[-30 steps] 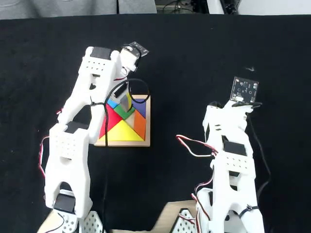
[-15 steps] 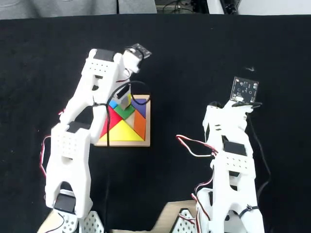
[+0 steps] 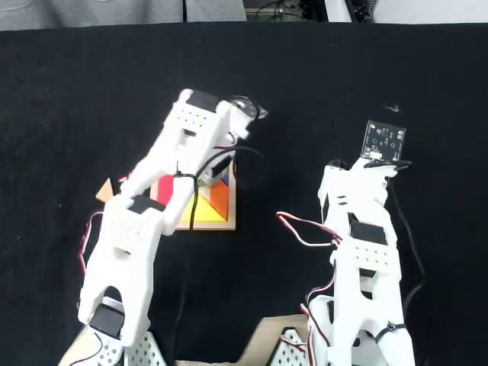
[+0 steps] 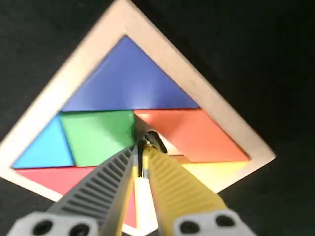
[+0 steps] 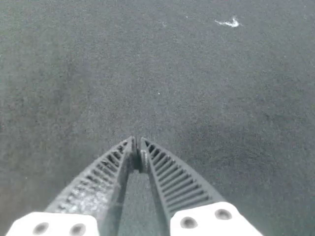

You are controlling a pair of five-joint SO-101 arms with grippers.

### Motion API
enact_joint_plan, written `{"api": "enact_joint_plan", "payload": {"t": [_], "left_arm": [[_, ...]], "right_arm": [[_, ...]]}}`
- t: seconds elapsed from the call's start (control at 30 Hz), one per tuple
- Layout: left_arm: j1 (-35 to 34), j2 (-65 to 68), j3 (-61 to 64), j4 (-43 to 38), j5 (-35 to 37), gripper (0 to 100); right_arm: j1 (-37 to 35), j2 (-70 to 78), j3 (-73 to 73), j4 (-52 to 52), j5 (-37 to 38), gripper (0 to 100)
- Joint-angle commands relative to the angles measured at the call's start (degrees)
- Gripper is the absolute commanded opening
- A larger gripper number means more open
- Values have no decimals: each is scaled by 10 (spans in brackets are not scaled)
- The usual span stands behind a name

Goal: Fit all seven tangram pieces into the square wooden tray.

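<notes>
The square wooden tray (image 4: pixel 206 101) holds six coloured pieces, counted in the left wrist view: a large blue triangle (image 4: pixel 130 73), a green square (image 4: pixel 98 137), a light-blue triangle (image 4: pixel 42 150), an orange parallelogram (image 4: pixel 197 135), a red piece (image 4: pixel 64 178) and a yellow piece (image 4: pixel 219 172). They lie flat and edge to edge. A small pale patch (image 4: pixel 170 147) is left between the orange parallelogram and the yellow piece.

The left claw (image 4: pixel 142 147) is pressed together and pinches nothing. Its tips sit over the spot where the green square meets the orange parallelogram, just beside that patch.

From above, the left arm (image 3: pixel 183 145) crosses the tray and covers much of it, so red, yellow and orange parts show at its near side. The high view also takes in a seventh piece, a small orange triangle (image 3: pixel 104 191). It lies on the black tabletop (image 3: pixel 305 91) outside the tray, on the far side of the left arm from the right arm (image 3: pixel 362 221).

The right claw (image 5: pixel 137 150) is also pressed together with nothing between its fingers. It hangs over bare tabletop well apart from the tray, and a white fleck (image 5: pixel 227 22) lies farther out.
</notes>
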Motion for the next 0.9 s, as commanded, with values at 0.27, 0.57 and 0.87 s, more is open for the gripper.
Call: {"api": "enact_joint_plan", "payload": {"t": [0.27, 0.57, 0.87], "left_arm": [[6, 42, 1, -7, 21, 29], [-23, 58, -36, -20, 21, 29], [-26, 59, -120, 47, 20, 29]], "right_arm": [[-7, -18, -7, -10, 6, 15], [-7, -18, -7, -10, 6, 15], [-8, -18, -7, -10, 6, 15]]}}
